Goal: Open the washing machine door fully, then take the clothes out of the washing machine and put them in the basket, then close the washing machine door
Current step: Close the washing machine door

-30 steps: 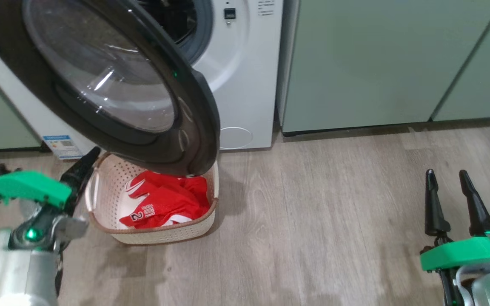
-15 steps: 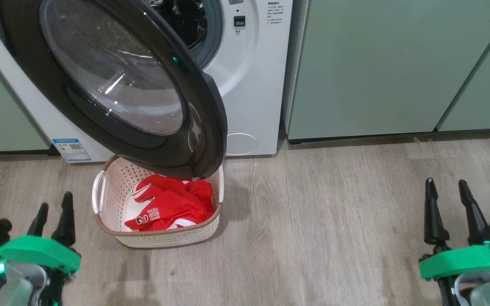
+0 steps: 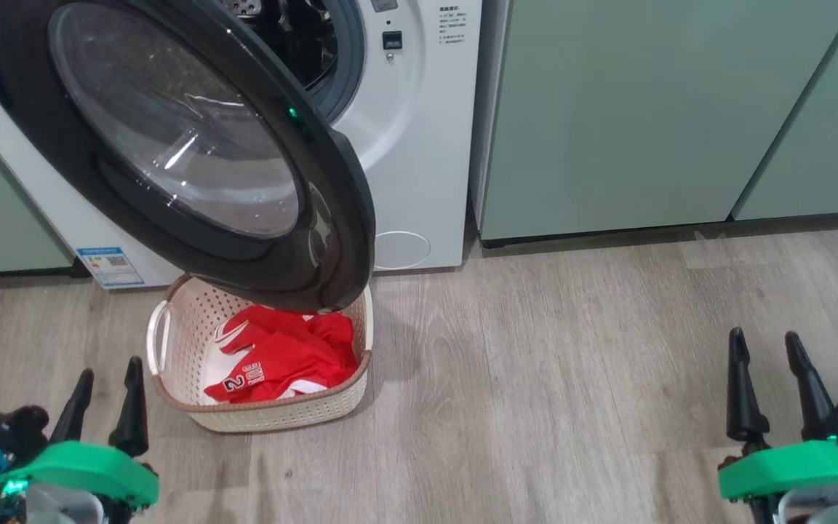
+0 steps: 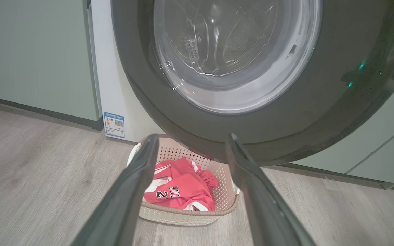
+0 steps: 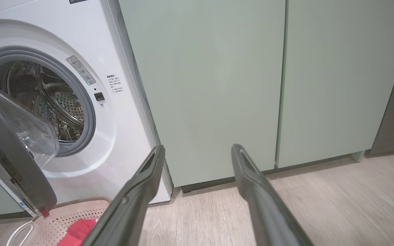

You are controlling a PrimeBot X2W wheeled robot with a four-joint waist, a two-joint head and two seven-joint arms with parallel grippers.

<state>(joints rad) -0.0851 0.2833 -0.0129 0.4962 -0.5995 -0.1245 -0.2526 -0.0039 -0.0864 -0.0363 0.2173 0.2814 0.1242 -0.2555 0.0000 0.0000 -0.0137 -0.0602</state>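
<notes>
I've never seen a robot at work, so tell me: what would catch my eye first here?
The big washing machine door, glossy black around a clear bulging window, hangs open at the upper left of the head view, over a cream basket on the wood floor. In the basket lies a bright red jersey with a number 2. The left gripper and right gripper stand open and empty at the lower corners.

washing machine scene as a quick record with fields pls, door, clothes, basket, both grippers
basket: on the floor before the washing machine
clothes: red jersey, lying in the basket
washing machine door: open, swung out above the basket
drum: no clothes in the visible part
left gripper: open, holding nothing
right gripper: open, holding nothing
step left: close the door
</notes>
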